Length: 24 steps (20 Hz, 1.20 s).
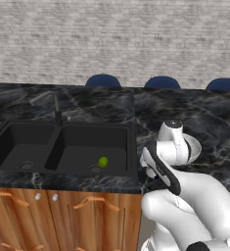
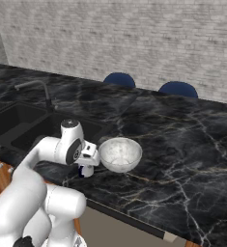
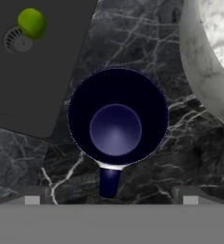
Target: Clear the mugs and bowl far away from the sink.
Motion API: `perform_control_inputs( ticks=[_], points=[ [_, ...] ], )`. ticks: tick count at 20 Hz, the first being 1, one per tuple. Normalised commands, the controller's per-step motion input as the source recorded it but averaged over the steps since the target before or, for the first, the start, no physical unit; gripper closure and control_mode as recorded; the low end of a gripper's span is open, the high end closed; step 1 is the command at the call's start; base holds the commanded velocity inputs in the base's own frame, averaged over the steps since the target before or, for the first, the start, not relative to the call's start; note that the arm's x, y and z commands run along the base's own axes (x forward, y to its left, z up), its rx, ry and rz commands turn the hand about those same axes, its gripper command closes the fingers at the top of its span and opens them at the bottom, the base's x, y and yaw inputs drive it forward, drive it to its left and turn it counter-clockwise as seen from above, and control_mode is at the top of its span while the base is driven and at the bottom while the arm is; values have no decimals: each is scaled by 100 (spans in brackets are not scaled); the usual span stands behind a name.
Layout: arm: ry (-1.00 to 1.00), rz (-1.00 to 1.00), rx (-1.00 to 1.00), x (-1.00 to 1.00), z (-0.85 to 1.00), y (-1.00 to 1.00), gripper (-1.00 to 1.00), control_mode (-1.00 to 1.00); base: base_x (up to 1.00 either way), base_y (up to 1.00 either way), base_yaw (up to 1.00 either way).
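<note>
**Open claw over navy mug, bowl alongside**

Nearest in the hand view: gripper (image 3: 111, 199), tips spread wide at 7 and 5 o'clock, nothing between them. It hangs straight over a dark navy mug (image 3: 116, 119): round, glossy, deep, seen mouth-up. Handle points to 6 o'clock, toward the fingers; the mug's long axis runs 12–6 in that view.

Bowl (image 3: 209, 57) at 2 o'clock of the mug, near but apart. White, grey-speckled like stone, shallow, thick rim, upright. Right base view shows the whole bowl (image 2: 120, 154) on black marble-veined counter (image 2: 182, 140), just beside the hand; in the left base view the arm covers most of it (image 1: 194, 149).

Sink (image 1: 62, 147): matte black, two square basins, thin arched faucet (image 1: 55, 105), at 9 o'clock of the arm. Small green ball (image 1: 103, 162) beside the drain of the near basin; the hand view has it at 11 o'clock (image 3: 32, 22).

Wood cabinet fronts (image 1: 62, 215) below. Blue chair backs (image 1: 103, 80) behind the counter.
</note>
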Motion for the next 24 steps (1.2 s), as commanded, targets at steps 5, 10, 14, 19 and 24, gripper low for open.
perform_control_inputs(
  ticks=[5, 10, 14, 19, 24],
  points=[
    [0, 0, 0, -15, -26, 0, -100, -100, 0, 0, 0],
    [0, 0, 0, -29, -35, 0, -100, -100, 0, 0, 0],
    [0, 0, 0, -9, -40, 0, -100, -100, 0, 0, 0],
    [0, 1, 0, 5, -45, 8, -100, -100, 0, 0, 0],
    [0, 1, 1, 0, -52, 18, -100, -100, 0, 0, 0]
  ],
)
